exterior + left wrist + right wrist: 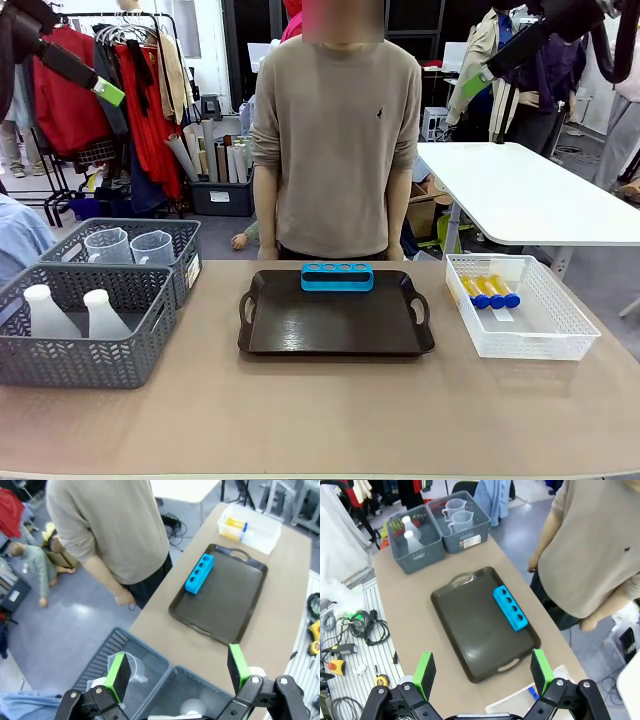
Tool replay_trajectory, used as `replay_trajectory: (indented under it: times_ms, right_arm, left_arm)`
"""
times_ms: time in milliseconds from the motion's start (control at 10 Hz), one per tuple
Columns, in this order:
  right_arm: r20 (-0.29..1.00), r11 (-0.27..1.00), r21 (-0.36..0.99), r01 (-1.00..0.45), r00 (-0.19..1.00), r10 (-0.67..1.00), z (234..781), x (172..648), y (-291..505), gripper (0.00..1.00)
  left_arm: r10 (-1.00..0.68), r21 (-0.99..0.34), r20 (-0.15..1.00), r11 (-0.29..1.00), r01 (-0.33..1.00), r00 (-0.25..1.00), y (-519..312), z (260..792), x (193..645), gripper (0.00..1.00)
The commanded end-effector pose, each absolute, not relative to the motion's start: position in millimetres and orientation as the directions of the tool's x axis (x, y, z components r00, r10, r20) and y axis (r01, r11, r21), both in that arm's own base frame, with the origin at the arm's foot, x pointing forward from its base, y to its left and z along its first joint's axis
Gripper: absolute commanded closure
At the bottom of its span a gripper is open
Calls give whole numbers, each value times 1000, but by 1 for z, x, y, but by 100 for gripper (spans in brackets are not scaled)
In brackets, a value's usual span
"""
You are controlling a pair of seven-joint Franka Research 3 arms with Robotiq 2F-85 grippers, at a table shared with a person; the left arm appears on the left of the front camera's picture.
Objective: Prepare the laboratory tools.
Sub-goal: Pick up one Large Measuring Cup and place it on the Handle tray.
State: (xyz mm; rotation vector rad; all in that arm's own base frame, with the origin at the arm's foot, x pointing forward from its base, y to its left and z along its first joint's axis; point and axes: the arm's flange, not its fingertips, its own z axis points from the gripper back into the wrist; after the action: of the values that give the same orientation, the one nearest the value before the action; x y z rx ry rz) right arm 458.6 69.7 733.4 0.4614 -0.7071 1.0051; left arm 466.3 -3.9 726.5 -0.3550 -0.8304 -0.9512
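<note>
2 grey baskets sit at table [300,420] left, touching. The near basket [80,372] has 2 white flasks [47,312] upright, side by side. The far basket [192,262] has 2 clear jugs [152,247], also upright. L gripper [177,661] hangs high over these baskets, jaws spread wide, green pads [119,671] well apart, nothing btwn them.

Centre: dark tray [335,330] w/ handles at left & right ends, bare except for a blue rack [337,277] along its far edge, 4 holes up, all empty. Person [335,130] in beige sweater stands at far side behind tray, arms down.

R gripper [482,674] hangs high over table's right part, jaws wide too, holding nothing.

Right: white basket [520,342] near tray, not touching. 3 amber tubes [488,291] w/ blue caps lie flat in it, side by side in its far-left part, caps toward near side.
</note>
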Motion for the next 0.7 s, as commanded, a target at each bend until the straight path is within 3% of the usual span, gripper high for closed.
replay_trajectory:
  times_ms: [0, 600]
  right_arm:
    - [750, 427, 30, -904, 303, 588, 739, 464, 56, 0]
    - [754, 434, -27, -901, 267, 600, 736, 466, 43, 0]
  left_arm:
    - [-598, 98, 739, 552, 828, 311, -7, 734, 480, 0]
    - [-603, 88, 734, 543, 835, 314, -12, 729, 493, 0]
